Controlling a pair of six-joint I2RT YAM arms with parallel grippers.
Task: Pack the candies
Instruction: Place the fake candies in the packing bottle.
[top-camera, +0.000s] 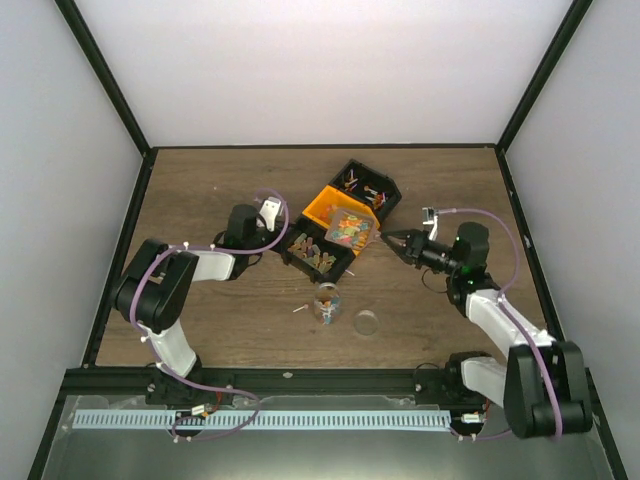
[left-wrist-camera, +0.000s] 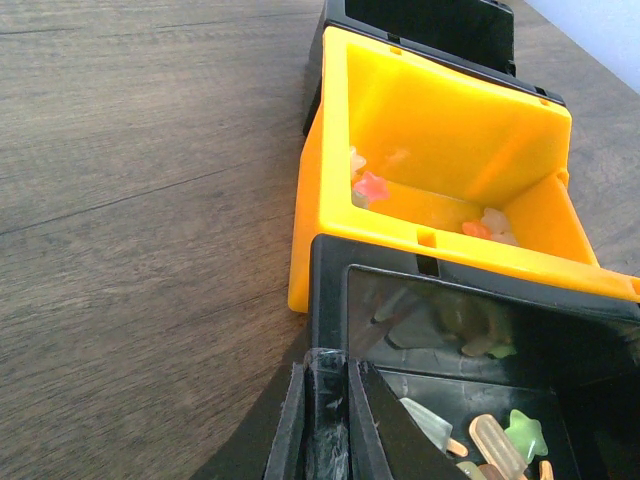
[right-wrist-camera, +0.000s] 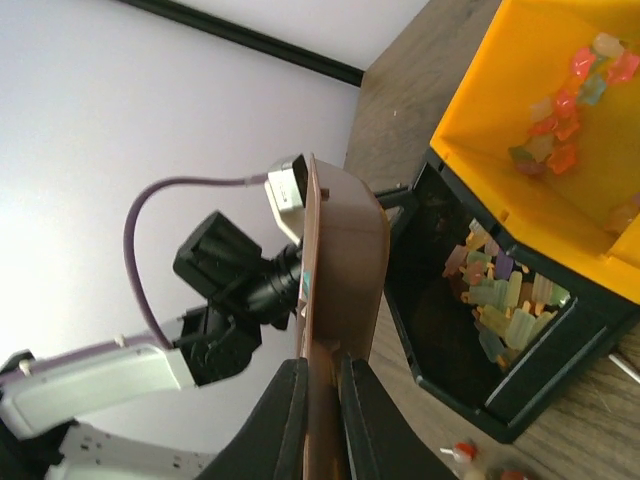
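Candies (top-camera: 345, 228) lie mid-counter (top-camera: 200, 200), mostly in a row of three bins whose long axis runs diagonally from near-left to far-right. The row is a far black bin (top-camera: 385, 185), then an orange bin (top-camera: 322, 200), then a near black bin (top-camera: 300, 258).

The coming move turns on the held scoop's load of candies, which lies directly left of the right gripper (top-camera: 384, 239). That gripper's tip is just beside the orange bin's right corner, so the right arm is the nearer one to it. The arm reaches forward from its base and bends inward, with the forearm low and pointing left across the row. Its wrist is rolled so that its camera sees the bins sideways. The jaws are closed on the handle of the brownish clear scoop, which is filled with candies.

The left arm folds out to the left and comes back in from that side, low over the counter. The left gripper (left-wrist-camera: 330, 365) is at the near black bin's corner, looking along the row. Its jaws are drawn together, but I cannot tell whether they clamp the bin's wall.

A small clear cup (top-camera: 327, 300) stands upright nearer the bases, between the arms and about as far from one gripper as from the other, with some candies already in it. A clear round lid (top-camera: 367, 322) lies flat just to its right, apart from it, and a few loose pieces lie just left of the cup
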